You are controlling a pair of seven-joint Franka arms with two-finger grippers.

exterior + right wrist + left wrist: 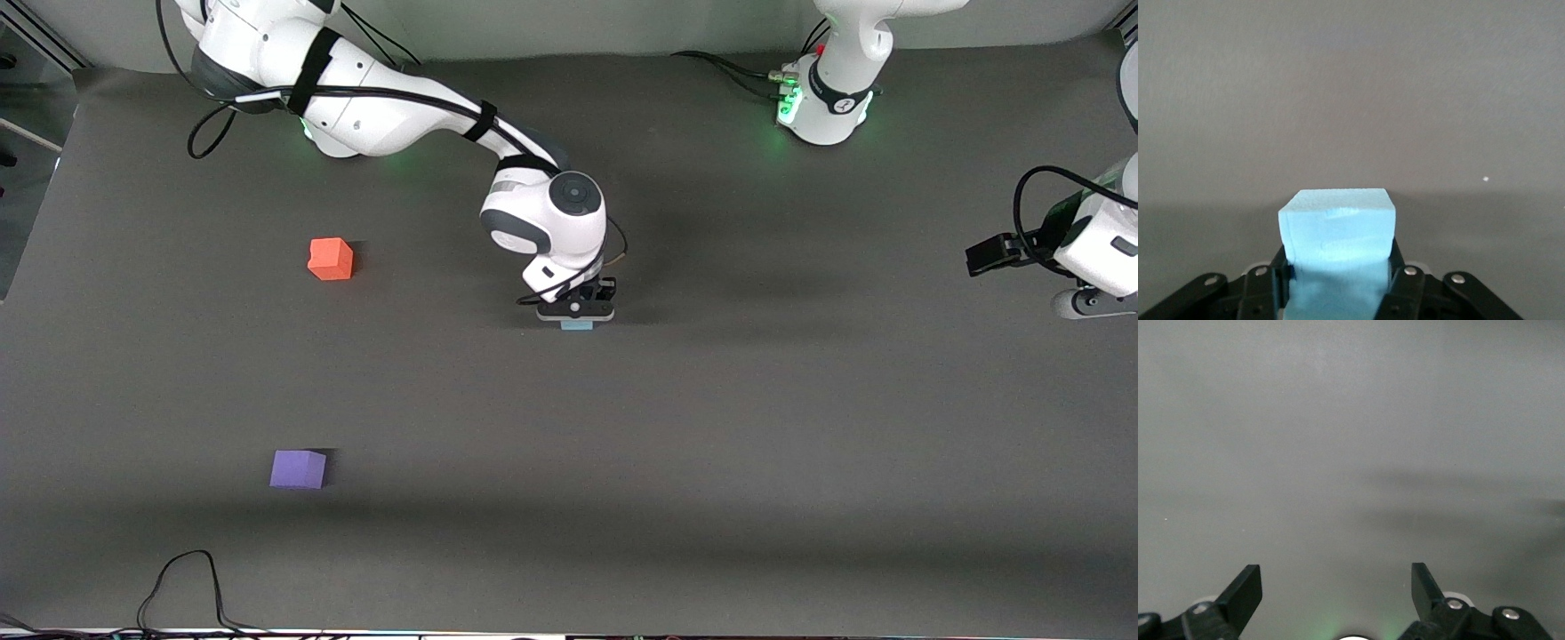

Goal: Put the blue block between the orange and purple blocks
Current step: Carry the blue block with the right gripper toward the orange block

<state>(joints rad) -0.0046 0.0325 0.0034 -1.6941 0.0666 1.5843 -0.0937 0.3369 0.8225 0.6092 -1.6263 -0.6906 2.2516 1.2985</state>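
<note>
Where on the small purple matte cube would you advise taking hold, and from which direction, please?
Grip the small purple matte cube across two opposite vertical side faces, coming straight down from above. It sits flat on the grey table with nothing beside it, and its faces look plain and parallel. The right tool is shut on the light blue matte cube; the left tool waits open.

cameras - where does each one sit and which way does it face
Front view: high across the table, facing both arms; shows the orange block, purple block, right gripper and left gripper.
Left wrist view: on the waiting left arm, looking at bare table past its open fingers.
Right wrist view: on the right arm, looking down at the blue block between its fingers.
Shared: the blue block, in front and right wrist views.
</note>
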